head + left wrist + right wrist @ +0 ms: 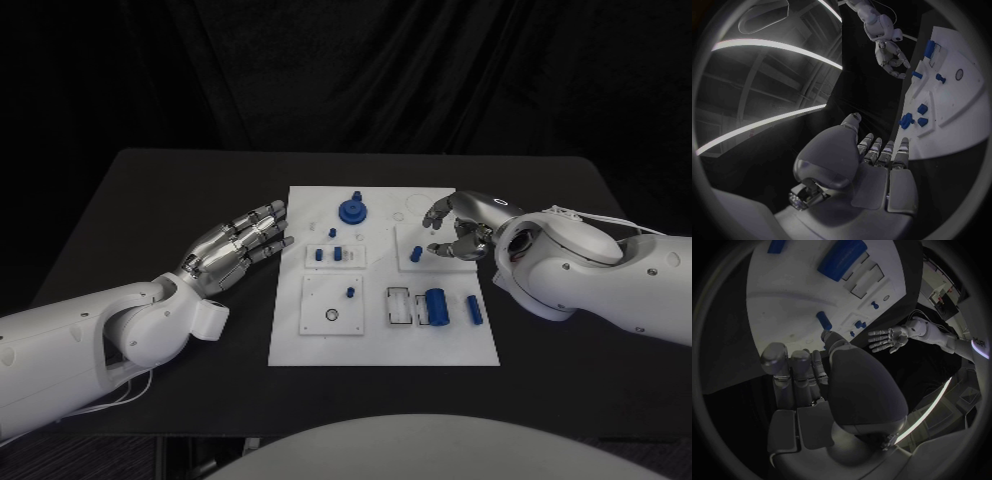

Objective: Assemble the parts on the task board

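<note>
Nearest the head camera, the left arm (87, 340) is seen entering low from the picture's left, its silver left hand (238, 243) stretched flat over the black surface (159, 200) just beside the left edge of the task board (382, 345). Its fingers are extended and slightly spread, and nothing is held (the left wrist view confirms the bare palm, with the fingers (879, 150) reaching toward the board's edge).

The white task board is laid in the middle of the surface. Near its far edge a round blue knob-like part (352, 211) is stood upright. Below it, a cluster of small blue pegs (330, 252) is set in a raised plate on the board's left half. On the near right, a large blue cylinder (436, 307) is laid on its side beside a smaller blue pin (472, 309), next to an outlined rectangular recess (400, 306).

The right hand (459, 228) is held over the board's upper right square plate, fingers curled downward close to a small blue peg (415, 254). The peg is neither touched nor pinched; in the right wrist view the curled fingers (795, 365) are seen just beside a blue peg (824, 319), with no part visibly clamped.
</note>
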Motion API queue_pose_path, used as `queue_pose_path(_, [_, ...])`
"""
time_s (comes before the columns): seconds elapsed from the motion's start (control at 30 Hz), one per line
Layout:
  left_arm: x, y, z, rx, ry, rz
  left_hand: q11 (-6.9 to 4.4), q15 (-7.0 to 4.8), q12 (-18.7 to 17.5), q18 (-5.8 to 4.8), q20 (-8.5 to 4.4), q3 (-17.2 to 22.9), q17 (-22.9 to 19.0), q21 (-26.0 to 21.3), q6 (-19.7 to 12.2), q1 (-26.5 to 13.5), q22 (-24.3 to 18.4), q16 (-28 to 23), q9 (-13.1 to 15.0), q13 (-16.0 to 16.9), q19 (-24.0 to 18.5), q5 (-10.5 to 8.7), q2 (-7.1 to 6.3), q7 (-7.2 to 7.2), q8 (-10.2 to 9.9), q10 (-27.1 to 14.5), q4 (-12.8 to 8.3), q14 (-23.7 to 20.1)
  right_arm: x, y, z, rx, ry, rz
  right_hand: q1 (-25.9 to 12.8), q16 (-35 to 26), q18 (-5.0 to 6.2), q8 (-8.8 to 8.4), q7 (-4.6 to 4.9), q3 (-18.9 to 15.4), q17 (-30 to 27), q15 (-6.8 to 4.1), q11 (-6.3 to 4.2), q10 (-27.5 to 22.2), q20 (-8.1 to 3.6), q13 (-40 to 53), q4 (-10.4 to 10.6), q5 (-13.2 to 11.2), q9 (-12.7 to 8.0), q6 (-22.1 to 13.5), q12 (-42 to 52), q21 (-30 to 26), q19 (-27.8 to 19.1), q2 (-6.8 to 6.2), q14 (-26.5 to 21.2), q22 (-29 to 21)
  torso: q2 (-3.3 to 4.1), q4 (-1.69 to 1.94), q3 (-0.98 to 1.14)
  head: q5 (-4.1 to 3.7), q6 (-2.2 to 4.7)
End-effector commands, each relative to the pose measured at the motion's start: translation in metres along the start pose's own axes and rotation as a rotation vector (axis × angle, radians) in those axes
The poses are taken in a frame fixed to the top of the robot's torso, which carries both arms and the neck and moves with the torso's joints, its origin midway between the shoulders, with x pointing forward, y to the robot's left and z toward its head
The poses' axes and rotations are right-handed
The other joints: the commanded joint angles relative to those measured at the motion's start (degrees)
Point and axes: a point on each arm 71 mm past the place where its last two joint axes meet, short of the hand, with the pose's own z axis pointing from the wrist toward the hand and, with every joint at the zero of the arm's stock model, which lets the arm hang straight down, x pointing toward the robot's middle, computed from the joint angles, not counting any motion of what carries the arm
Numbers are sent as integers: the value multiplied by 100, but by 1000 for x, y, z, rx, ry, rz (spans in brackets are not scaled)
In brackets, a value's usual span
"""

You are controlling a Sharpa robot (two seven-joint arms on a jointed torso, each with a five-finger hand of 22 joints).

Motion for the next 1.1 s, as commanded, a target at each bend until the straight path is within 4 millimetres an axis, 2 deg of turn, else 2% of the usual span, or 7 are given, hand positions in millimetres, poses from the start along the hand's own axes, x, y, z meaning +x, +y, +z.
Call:
queue_pose_path(0.03, [2, 0, 0, 14, 14, -14, -11, 33, 29, -26, 35, 33, 8, 28, -4, -15, 6, 25, 6, -2, 7, 17, 20, 28, 31, -19, -5, -16, 5, 4, 1, -68, 25, -90, -1, 104, -122, -33, -51, 17, 106, -9, -20, 104, -14, -151, 55, -45, -108, 14, -25, 152, 115, -43, 123, 691, 9, -3, 2, -3, -1])
queue_pose_path(0.1, [2, 0, 0, 14, 14, -14, -11, 33, 29, -26, 35, 33, 8, 28, -4, -15, 6, 25, 6, -2, 7, 17, 20, 28, 31, -19, -5, -16, 9, 5, 3, -75, 38, -101, -2, 156, -138, -30, -44, 28, 139, -14, -43, 305, -19, -308, 88, -47, -212, 48, -17, 238, 186, -48, 196, 724, 9, -19, 4, 11, -1])
queue_pose_path(0.27, [2, 1, -1, 14, 13, -16, -11, 35, 30, -27, 36, 38, 8, 28, -10, -14, 4, 25, 5, -2, 7, 18, 21, 32, 30, -19, -6, -17, 14, 7, 5, -87, 57, -107, -17, 280, -179, -74, -2, 53, 286, -38, -75, 623, -42, -678, 134, -52, -443, 124, -120, 434, 339, -65, 380, 785, -5, -8, 4, 19, -1])
queue_pose_path(0.6, [2, 1, -2, 12, 15, -18, -3, 35, 35, -28, 37, 43, 8, 28, -13, -12, 2, 25, 4, -1, 7, 18, 21, 32, 29, -19, -6, -18, 20, 11, 10, -105, 87, -120, -57, 384, -212, -110, -30, 56, 422, -39, -83, 856, -49, -981, 180, -126, -639, 262, -213, 587, 459, -70, 526, 830, -8, -7, 3, -5, -1])
queue_pose_path(0.83, [3, 2, -1, 11, 18, -20, -3, 35, 35, -28, 37, 43, 8, 28, -13, -12, 2, 25, 4, -1, 7, 18, 21, 32, 29, -19, -6, -18, 23, 13, 14, -115, 86, -119, -101, 448, -244, -220, -129, 131, 496, -64, -112, 1234, -66, -1285, 251, -109, -837, 555, -284, 737, 563, -16, 622, 876, -6, 1, 0, -19, -1])
queue_pose_path(0.93, [3, 2, -1, 9, 20, -21, 14, 35, 40, -28, 38, 52, 7, 30, -11, -10, 4, 26, 4, -1, 9, 19, 23, 32, 31, -19, -6, -19, 25, 14, 16, -118, 89, -120, -98, 402, -244, -356, -252, 246, 429, -76, -123, 1402, -85, -1542, 268, -8, -973, 796, -470, 731, 580, -17, 648, 873, -3, -8, -4, -7, -1])
queue_pose_path(1.1, [2, 3, -1, 6, 21, -23, 23, 37, 51, -29, 40, 66, 7, 30, 10, -9, 0, 25, 8, 0, 9, 18, 25, 67, 39, -17, -2, -22, 30, 14, 18, -120, 101, -124, -53, 408, -251, -378, -276, 480, 468, -109, -167, 1752, -119, -1794, 257, 81, -1039, 1405, -603, 764, 611, -25, 695, 888, -3, -16, -8, 6, -1])
